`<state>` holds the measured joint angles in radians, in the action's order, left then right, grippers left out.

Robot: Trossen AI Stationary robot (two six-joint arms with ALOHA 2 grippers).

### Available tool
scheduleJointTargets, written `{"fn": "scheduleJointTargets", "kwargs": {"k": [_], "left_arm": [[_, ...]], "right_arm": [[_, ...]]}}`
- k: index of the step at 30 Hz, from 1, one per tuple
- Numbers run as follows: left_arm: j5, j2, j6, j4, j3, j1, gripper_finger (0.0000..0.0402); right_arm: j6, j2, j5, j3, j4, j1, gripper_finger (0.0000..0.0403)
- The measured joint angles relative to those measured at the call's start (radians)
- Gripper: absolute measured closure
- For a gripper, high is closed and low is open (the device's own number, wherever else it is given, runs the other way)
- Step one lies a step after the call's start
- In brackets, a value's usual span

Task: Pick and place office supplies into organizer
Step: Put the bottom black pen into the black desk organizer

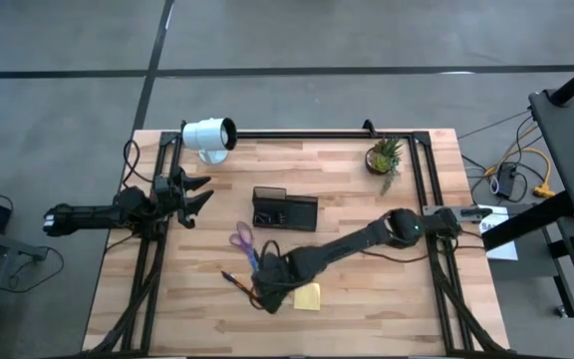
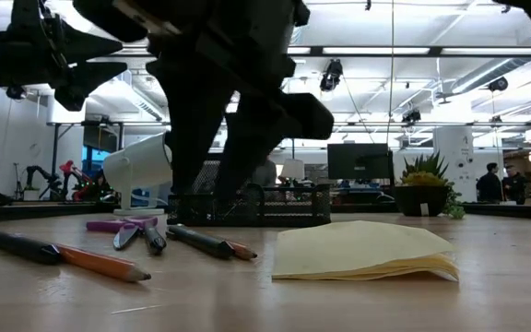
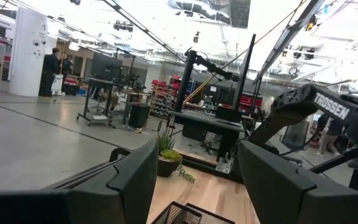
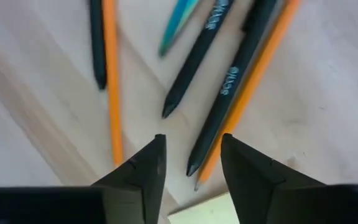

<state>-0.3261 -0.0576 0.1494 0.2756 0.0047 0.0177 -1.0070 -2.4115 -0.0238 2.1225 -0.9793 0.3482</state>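
Down over the pen pile near the front of the table, the right gripper hangs w/ fingers apart by a narrow gap, holding nothing. Its wrist view shows the tips just above the wood, w/ a black pen and an orange pencil lying side by side right ahead, another black pen, a second orange pencil and a teal tip farther out. Yellow sticky pad sits just beside that gripper, flat on the table. Purple scissors lie a bit farther back, btwn the pens and the organizer, which is mid-table and apart from the loose stuff. Beyond that there's the white lamp thing and a small potted plant along the back edge. Left gripper waits off at the left side of the table, raised, fingers half open, empty.
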Motion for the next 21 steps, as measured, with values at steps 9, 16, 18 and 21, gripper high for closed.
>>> {"fn": "scheduleJointTargets", "kwargs": {"k": [9,16,18,21], "left_arm": [[0.000,-0.001,0.000,-0.001,0.000,0.000,0.0194],[0.000,-0.001,0.000,0.000,0.000,0.000,0.0194],[0.000,-0.001,0.000,0.000,0.000,0.000,0.0194],[0.000,-0.001,0.000,0.000,0.000,0.000,0.0194]], "right_arm": [[0.173,-0.003,-0.065,-0.012,0.023,0.065,0.0299],[0.113,-0.003,-0.076,-0.051,0.037,0.072,0.0313],[0.112,-0.003,-0.076,-0.064,0.050,0.072,0.0321],[0.110,-0.003,-0.077,-0.075,0.072,0.067,0.0333]]}}
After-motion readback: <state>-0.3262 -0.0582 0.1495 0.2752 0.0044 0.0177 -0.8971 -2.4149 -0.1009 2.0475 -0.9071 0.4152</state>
